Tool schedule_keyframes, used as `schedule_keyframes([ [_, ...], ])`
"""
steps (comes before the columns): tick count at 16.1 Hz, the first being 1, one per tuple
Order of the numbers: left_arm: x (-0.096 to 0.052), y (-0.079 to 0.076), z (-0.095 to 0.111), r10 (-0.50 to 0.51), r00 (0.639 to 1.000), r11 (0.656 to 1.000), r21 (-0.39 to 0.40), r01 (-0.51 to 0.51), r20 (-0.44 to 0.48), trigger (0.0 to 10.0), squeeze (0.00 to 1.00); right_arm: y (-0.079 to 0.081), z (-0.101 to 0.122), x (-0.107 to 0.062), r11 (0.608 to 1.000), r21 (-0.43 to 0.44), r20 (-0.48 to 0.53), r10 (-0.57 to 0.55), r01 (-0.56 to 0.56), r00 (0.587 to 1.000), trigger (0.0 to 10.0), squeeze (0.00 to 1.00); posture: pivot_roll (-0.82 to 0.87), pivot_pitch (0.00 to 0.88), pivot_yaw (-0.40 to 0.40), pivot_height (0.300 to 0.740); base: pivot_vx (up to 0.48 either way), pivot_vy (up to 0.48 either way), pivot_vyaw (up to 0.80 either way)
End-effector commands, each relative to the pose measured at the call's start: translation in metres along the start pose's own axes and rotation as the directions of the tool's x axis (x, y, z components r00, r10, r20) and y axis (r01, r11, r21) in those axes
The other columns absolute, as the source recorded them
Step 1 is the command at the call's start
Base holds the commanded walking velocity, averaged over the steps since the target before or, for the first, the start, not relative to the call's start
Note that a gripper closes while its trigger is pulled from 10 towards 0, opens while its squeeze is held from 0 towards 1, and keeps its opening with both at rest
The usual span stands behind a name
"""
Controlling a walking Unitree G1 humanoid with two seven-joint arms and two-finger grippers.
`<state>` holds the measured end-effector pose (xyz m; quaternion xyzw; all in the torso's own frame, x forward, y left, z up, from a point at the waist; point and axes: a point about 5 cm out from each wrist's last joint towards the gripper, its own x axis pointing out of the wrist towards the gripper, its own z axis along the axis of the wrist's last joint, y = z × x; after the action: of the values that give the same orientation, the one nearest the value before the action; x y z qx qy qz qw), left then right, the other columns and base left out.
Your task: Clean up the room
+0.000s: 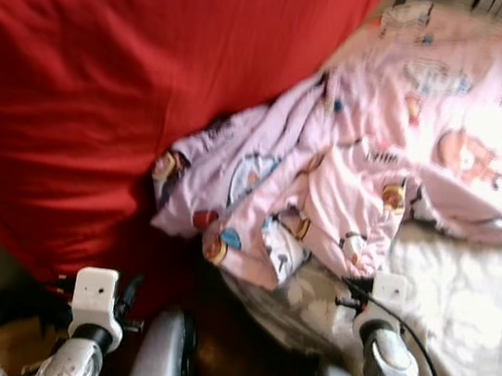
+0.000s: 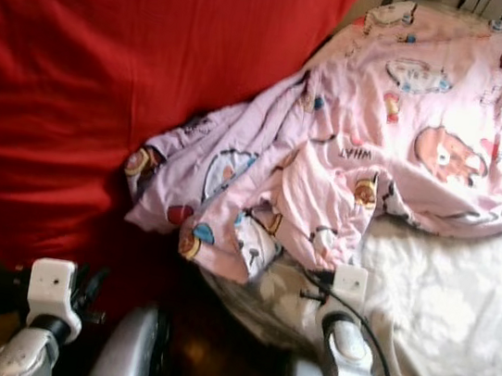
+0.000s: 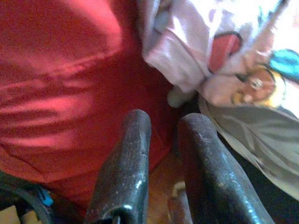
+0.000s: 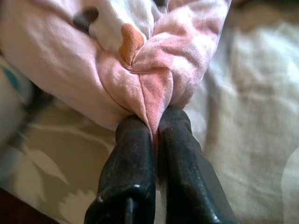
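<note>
The right pincer [image 4: 150,126] is clamped on a fold of the pink cartoon-print cotton blanket [image 1: 395,162], probably to straighten it. The left pincer [image 3: 161,135], fingers apart, hangs beside the red sheet [image 1: 109,65].

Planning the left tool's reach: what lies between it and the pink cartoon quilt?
Left wrist view: only a bit of red blanket separates the left tool from the pink cartoon quilt.

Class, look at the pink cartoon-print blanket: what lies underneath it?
Under the pink blanket a white floral bedsheet shows at its edge. The rest is covered. The right gripper pinches the blanket's fold.
</note>
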<state>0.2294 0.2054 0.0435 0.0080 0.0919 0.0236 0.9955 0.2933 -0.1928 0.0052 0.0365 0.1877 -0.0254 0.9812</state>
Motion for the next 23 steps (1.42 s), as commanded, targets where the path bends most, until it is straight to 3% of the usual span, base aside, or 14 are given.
schedule_keyframes([
  [1,0.001,0.007,-0.007,0.022,1.000,1.000,0.007,-0.022,-0.017,10.0,0.00,0.001,-0.001,-0.003,1.000,0.024,0.029,-0.004,0.003,1.000,3.4,0.00,0.11,0.000,0.025,0.587,0.000,0.000,0.00],
  [2,0.005,0.008,-0.008,0.024,1.000,1.000,0.007,-0.024,-0.019,10.0,0.00,0.000,-0.001,-0.003,1.000,0.020,0.029,-0.008,0.007,1.000,10.0,0.00,0.10,0.000,0.027,0.587,0.000,0.000,0.00],
  [5,0.012,0.009,-0.012,0.031,0.999,1.000,0.006,-0.031,-0.022,10.0,0.00,0.003,0.006,-0.003,0.997,0.072,0.095,0.012,-0.019,0.995,10.0,0.00,0.08,0.000,0.028,0.587,0.000,0.000,0.00],
  [10,0.020,0.012,-0.031,0.053,0.995,0.998,-0.013,-0.054,-0.087,10.0,0.00,0.005,0.014,0.001,0.997,0.082,0.105,0.004,-0.013,0.994,10.0,0.00,0.08,0.000,0.025,0.647,0.000,0.000,0.00],
  [18,0.012,0.022,-0.069,0.099,0.962,0.993,-0.041,-0.113,-0.253,10.0,0.00,0.009,0.009,-0.001,0.996,0.087,0.094,0.008,-0.016,0.996,10.0,0.00,0.08,0.000,0.022,0.740,0.000,0.000,0.00],
  [23,-0.009,0.022,-0.102,0.092,0.904,0.991,-0.047,-0.123,-0.417,10.0,0.00,0.009,0.007,-0.002,0.996,0.091,0.098,0.004,-0.013,0.995,10.0,0.00,0.07,0.000,0.026,0.740,0.000,0.000,0.00],
])
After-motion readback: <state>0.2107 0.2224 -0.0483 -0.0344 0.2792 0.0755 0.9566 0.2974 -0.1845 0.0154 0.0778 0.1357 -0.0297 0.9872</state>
